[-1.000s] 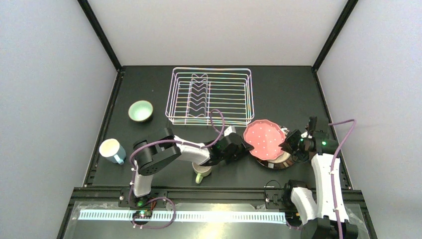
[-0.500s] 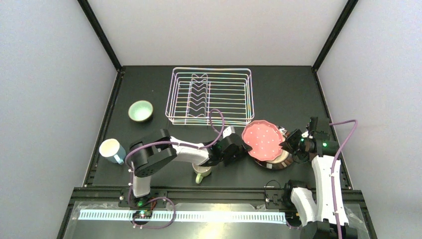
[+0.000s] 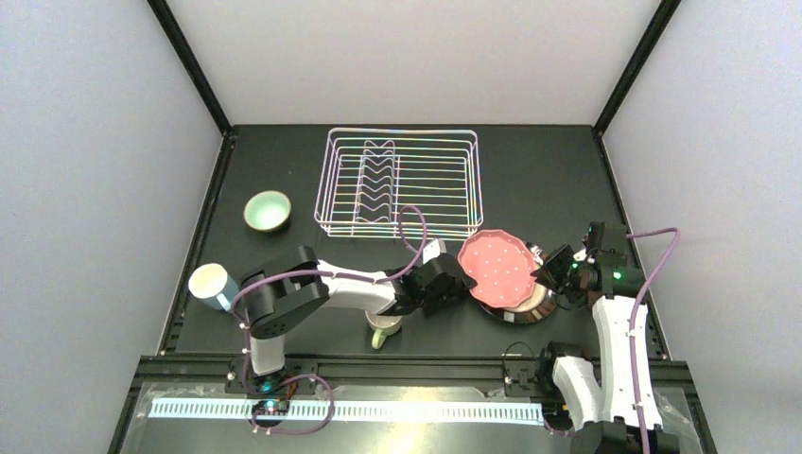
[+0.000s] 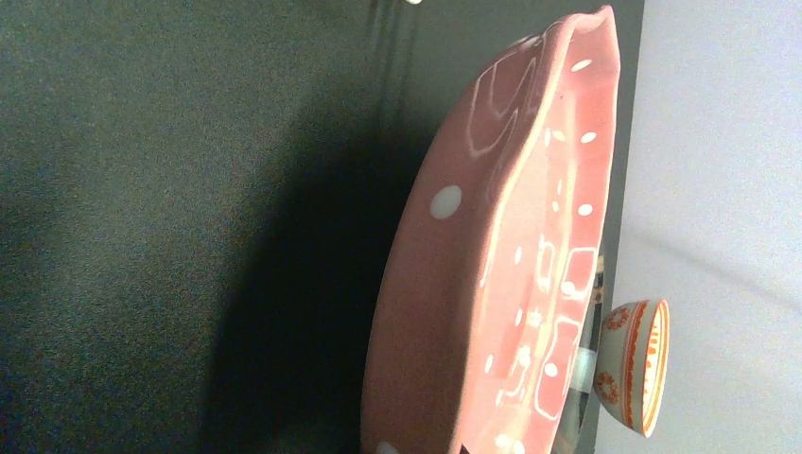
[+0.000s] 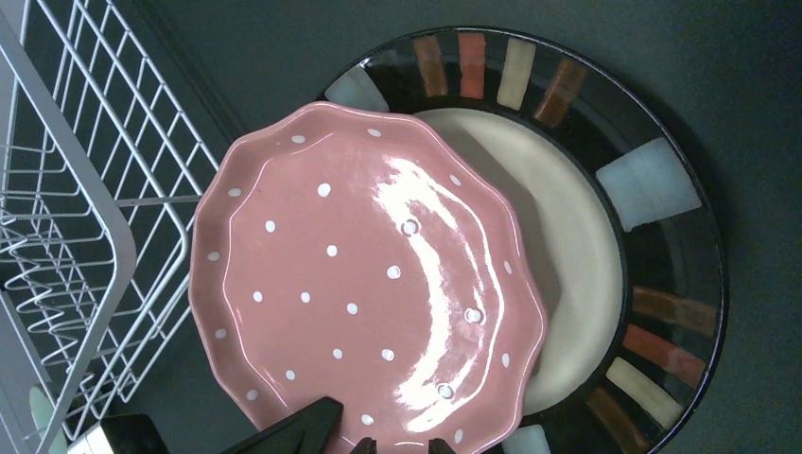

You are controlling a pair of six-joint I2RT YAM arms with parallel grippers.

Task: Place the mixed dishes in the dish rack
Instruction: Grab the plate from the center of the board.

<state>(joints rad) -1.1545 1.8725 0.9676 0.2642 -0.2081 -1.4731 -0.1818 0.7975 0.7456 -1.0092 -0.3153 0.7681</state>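
My left gripper [image 3: 456, 282] is shut on the left rim of the pink dotted plate [image 3: 494, 268]. It holds the plate tilted above the dark-rimmed plate [image 3: 531, 305]. In the left wrist view the pink plate [image 4: 492, 284] runs edge-on out of the bottom of the frame and hides my fingers. My right gripper [image 5: 400, 445] has its tips slightly apart over the plate's near rim [image 5: 369, 284], clamping nothing. The white wire dish rack [image 3: 401, 131] stands behind with no dishes in it. A small orange-patterned bowl [image 4: 636, 378] shows past the plate.
A pale-green bowl [image 3: 268, 210] sits left of the rack. A light-blue mug [image 3: 213, 286] stands near the left table edge. A cream mug [image 3: 383, 328] lies under my left forearm. The rack's corner [image 5: 85, 189] is close to the lifted plate.
The pink plate has shifted a little to the left, carried by my left gripper. My right gripper has hardly moved.
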